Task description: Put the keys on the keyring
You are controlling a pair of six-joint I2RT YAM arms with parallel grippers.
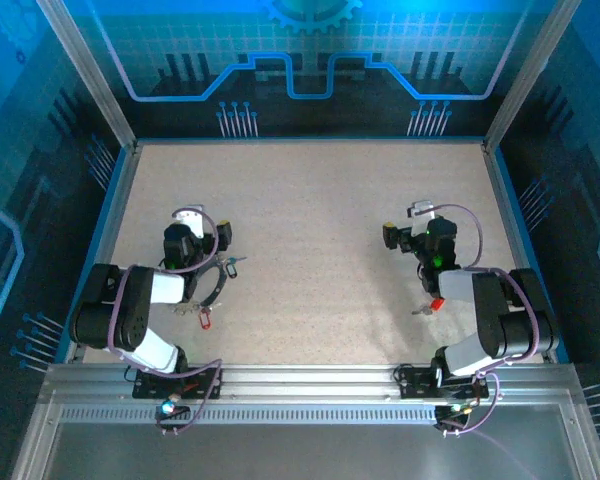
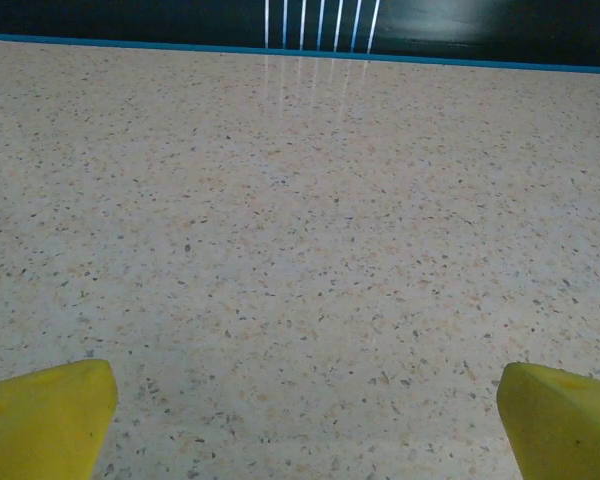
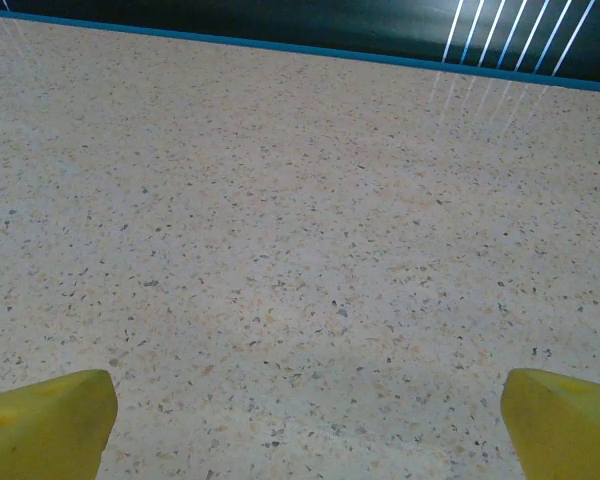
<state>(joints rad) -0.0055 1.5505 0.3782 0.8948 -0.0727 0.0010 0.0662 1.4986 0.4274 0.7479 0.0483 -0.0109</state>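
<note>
Yellow fingertips [image 2: 42, 418] stand far apart at the two lower corners of the left wrist view, so the left hand [image 1: 200, 240] is spread wide and holds nothing; speckled beige counter [image 2: 300, 250] lies between the tips. The right hand [image 1: 416, 236] is the same, wide and without any load. Both arms are folded close to their bases, which I judge to be a waiting pose: no step of the task looks started. The keyring [image 1: 212, 283] lies flat on the counter just behind the left hand, on the side toward that arm's base, so the wrist camera looks forward and away from it. It appears as a thick dark-grey loop, roughly round. One red-headed key [image 1: 206, 318] lies just behind the ring, near the left forearm, and a small dark piece [image 1: 232, 266] (perhaps another key, it is too small to tell) sits at the ring's right edge. A second red key [image 1: 435, 303] lies behind the right hand, close to that forearm, with a bit of silver beside it. Probably the things are divided so that each hand has something near to pick: the left one the ring, the right one a key.
</note>
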